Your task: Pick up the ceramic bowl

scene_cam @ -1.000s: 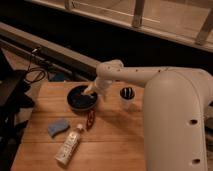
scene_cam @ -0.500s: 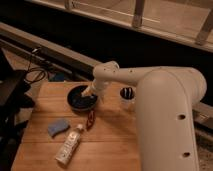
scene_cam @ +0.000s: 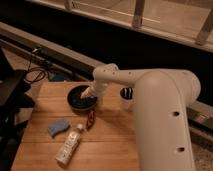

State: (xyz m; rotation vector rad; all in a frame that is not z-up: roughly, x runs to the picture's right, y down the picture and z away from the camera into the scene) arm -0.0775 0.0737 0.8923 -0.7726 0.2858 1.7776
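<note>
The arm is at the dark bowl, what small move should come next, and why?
Probably grip the rim, then lift: the gripper is over the ceramic bowl, which rests flat on the table, not yet raised.

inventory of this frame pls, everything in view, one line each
table: 1, light wood, centre of view
bowl: 1, dark, back of table, left of centre
cup: 1, white with dark contents, right of bowl, partly behind arm
sponge: 1, blue, front left of table
bottle: 1, pale, lying on its side, right of sponge
packet: 1, reddish, between bowl and bottle
cable: 1, black, on floor left of table
arm: 1, white, reaching in from the right over table
gripper: 1, pale, over bowl
</note>
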